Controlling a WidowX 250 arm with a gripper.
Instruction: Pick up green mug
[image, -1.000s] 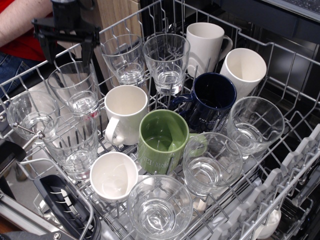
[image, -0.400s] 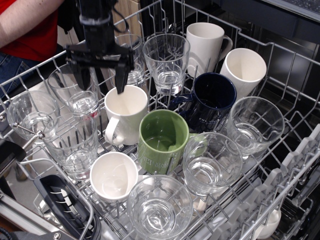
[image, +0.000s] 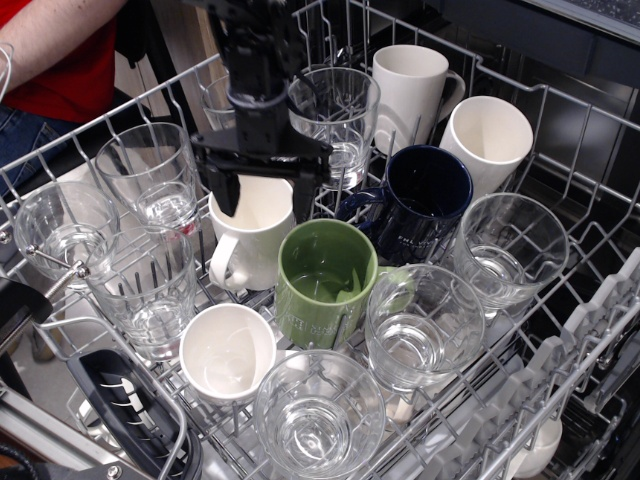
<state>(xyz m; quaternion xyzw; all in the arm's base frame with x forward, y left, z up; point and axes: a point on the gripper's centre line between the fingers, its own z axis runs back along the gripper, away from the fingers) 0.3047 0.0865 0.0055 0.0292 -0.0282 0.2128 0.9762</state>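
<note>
your green mug stands upright and mouth-up near the middle of the wire dish rack, with pale lettering low on its side that is too blurred to read. the navy mug behind it to the right also carries pale writing, just as unreadable. the green handle points right and sits against a clear glass, so that side is tight. another glass crowds the near edge, a white mug lies at its lower left, and a handled white mug stands just beside it on the left. the open room is straight above the green rim.

your gripper hangs above that handled white mug, up and left of the green mug and apart from it. its two dark fingers are spread wide, roughly spanning the white mug's mouth, with nothing held between them. tall glasses line the rack's left side, and two more white mugs lean at the back.
</note>
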